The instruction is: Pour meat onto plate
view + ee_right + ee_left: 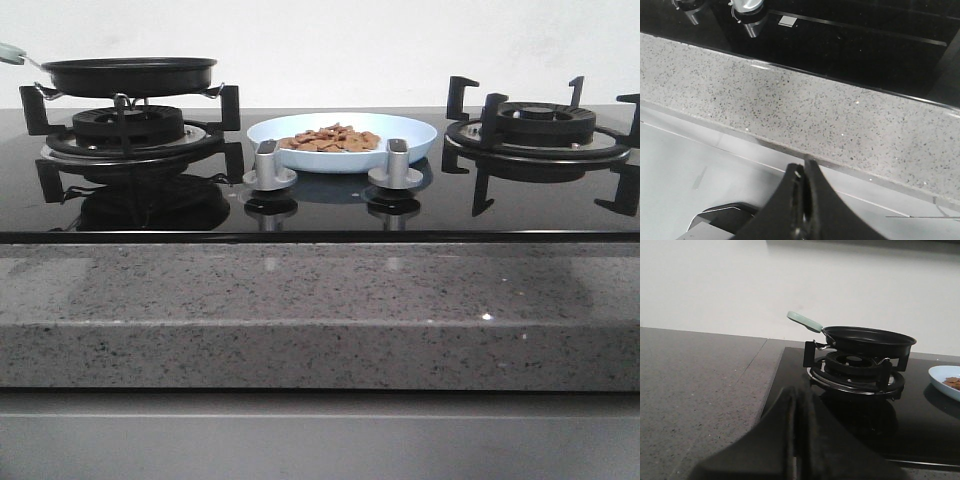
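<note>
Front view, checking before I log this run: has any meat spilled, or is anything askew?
Nothing stands out. The reddish-brown meat pieces lie piled inside the pale blue round plate, none on the glossy black glass cooktop. The black frying pan sits level on its burner grate.

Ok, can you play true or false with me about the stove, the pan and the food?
1. The reddish-brown meat pieces lie on the round pale-blue plate. True.
2. The black frying pan sits on the right burner. False: it sits on the left burner; the right burner is bare.
3. The left gripper is shut. True.
4. The right gripper holds the pan handle. False: it is shut on nothing, down by the speckled grey stone counter.
5. Two silver knobs stand in front of the plate. True.
</note>
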`<state>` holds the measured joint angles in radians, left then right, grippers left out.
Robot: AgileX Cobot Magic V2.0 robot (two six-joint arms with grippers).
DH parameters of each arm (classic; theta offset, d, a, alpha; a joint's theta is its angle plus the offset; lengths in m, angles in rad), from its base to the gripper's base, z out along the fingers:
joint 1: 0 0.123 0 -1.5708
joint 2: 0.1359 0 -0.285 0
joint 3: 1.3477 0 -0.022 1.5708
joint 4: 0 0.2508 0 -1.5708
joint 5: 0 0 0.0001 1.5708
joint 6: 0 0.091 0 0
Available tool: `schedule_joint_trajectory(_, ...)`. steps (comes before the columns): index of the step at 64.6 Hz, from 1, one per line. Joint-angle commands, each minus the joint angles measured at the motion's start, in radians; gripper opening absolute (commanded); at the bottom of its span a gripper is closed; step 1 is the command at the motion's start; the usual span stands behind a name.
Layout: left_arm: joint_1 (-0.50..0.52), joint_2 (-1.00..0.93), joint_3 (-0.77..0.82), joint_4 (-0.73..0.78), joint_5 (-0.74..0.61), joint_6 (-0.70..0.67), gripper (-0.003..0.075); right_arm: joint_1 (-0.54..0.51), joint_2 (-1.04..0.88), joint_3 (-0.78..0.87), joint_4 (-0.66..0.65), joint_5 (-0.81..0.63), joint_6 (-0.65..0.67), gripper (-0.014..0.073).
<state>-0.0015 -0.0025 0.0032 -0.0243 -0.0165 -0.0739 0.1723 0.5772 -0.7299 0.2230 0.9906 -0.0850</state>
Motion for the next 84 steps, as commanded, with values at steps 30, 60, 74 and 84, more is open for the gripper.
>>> schedule_joint_trajectory(30,-0.006,-0.017,0.006,-0.008,-0.072,0.002,-0.002,-0.007,0.001,-0.022,0.012,-0.053,-0.004,-0.0069)
schedule_joint_trajectory(60,-0.006,-0.017,0.006,-0.008,-0.072,0.002,-0.002,-0.043,-0.115,0.058,-0.055,-0.223,-0.012,-0.0069)
schedule_joint_trajectory(74,-0.006,-0.017,0.006,-0.008,-0.072,0.002,-0.002,-0.121,-0.331,0.36,-0.071,-0.604,-0.012,-0.0069)
schedule_joint_trajectory(84,-0.006,-0.017,0.006,-0.008,-0.072,0.002,-0.002,-0.153,-0.458,0.529,-0.07,-0.779,-0.012,-0.0069)
